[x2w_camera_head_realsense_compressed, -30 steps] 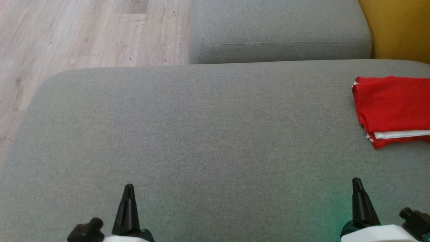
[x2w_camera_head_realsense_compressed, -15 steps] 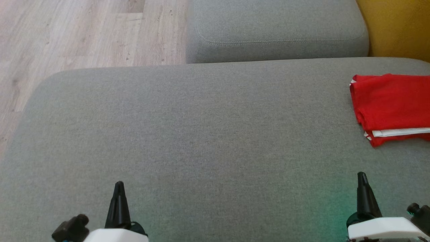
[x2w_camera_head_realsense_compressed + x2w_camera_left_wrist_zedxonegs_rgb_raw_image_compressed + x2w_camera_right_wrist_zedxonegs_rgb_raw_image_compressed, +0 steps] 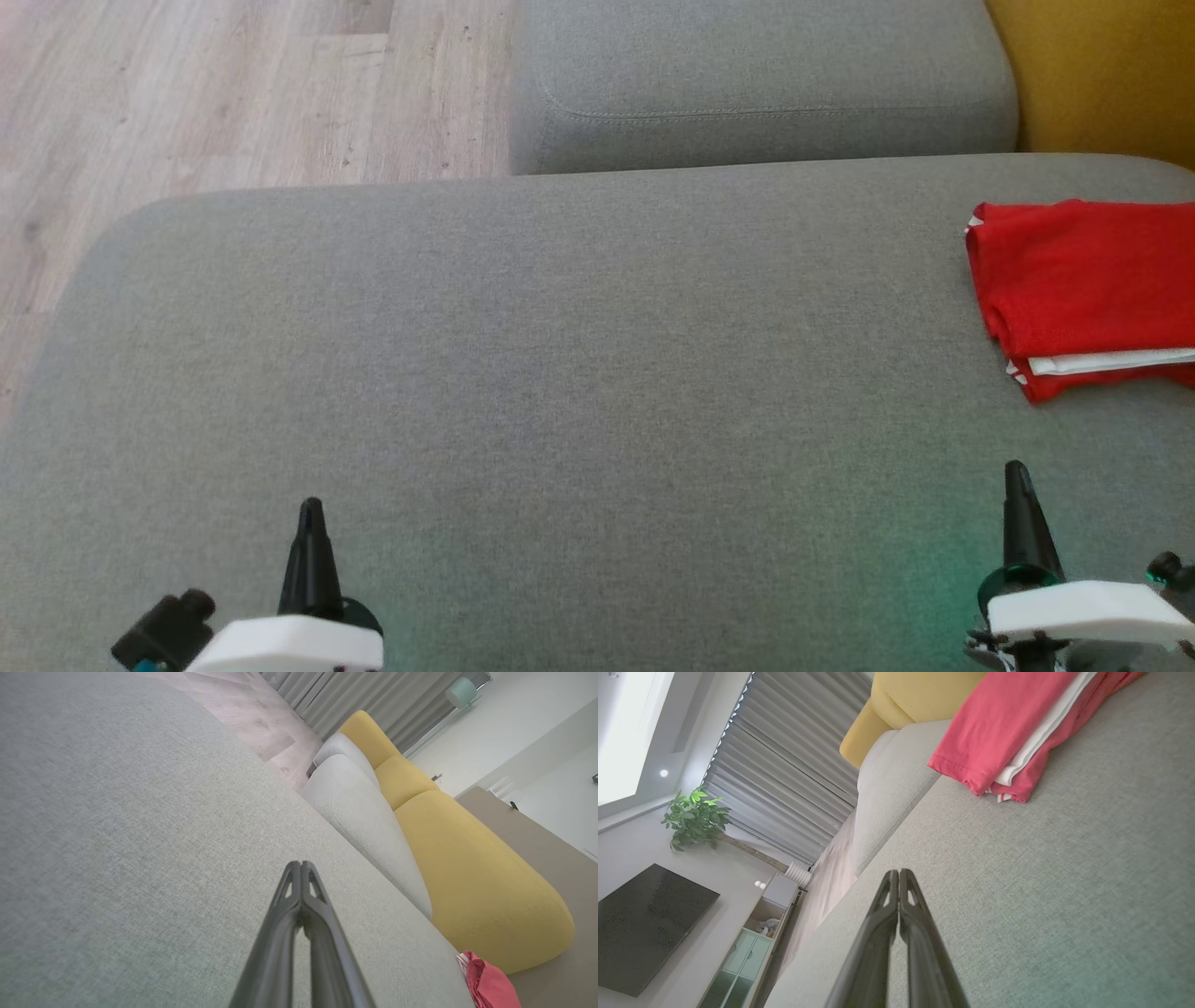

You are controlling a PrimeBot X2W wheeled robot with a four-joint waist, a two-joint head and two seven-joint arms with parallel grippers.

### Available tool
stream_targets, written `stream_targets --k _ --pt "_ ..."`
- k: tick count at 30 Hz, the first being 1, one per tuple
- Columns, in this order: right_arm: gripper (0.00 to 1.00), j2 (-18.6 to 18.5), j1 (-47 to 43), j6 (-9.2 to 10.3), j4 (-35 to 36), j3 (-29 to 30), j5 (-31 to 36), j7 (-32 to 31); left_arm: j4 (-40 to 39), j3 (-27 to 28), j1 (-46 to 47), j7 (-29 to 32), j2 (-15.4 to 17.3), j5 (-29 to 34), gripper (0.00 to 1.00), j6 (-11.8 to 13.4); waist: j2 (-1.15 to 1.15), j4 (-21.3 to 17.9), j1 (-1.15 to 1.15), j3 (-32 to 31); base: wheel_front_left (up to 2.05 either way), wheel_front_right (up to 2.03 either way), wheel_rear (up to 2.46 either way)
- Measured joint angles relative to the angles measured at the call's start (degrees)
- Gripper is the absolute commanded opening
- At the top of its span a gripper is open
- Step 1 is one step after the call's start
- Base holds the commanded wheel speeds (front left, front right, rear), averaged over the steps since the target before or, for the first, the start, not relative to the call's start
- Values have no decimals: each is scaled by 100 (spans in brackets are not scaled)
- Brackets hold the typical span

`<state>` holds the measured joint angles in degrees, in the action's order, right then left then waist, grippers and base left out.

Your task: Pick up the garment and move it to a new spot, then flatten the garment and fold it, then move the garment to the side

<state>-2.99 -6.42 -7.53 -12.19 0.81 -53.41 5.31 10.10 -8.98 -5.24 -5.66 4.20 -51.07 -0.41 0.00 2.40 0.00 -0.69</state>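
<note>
Status: garment (image 3: 1083, 280) is lying folded on the big grey cushion (image 3: 560, 373), at the cushion's far right end, just short of its rear edge. The head view is cutting off its right side, so I can't tell how close it's sitting to the cushion's right edge.

Left gripper (image 3: 309, 523) is hovering over the cushion's near edge, left of centre. Its fingers (image 3: 280, 933) are pressing together, with nothing between them. Right gripper (image 3: 1018, 481) is hovering over the near edge at the right, just short of the garment and not touching it. Fingers (image 3: 878, 933) are likewise pressing together and carrying nothing.

I'm reading this as the last step: the fold and the move to the side are looking done.

Doing it well:
- Keep both grippers off the stack. Any brush is risking peeling the top layer.
- If it's needing one more nudge, come in from the cushion's near edge, pinch all layers at once and slide low, not lift.
- Confirm it's fully on the cushion before parking.

Materials:
- Garment: thin red knit with a stitched hem and a white band showing between layers. Roughly rectangular stack, soft rounded fold edges. Limp, so it's likely unfolding easily.
- Cushion: coarse grey woven fabric with rounded corners, flat on top. I'm expecting the weave to grip the knit during a slide.
</note>
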Motion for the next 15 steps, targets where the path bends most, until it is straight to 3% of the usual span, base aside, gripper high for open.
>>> stream_targets --k 15 --pt "0 -12 238 0 -87 113 -1001 -224 122 247 197 222 0 -1067 0 -163 0 -60 0 22 0 0 0"
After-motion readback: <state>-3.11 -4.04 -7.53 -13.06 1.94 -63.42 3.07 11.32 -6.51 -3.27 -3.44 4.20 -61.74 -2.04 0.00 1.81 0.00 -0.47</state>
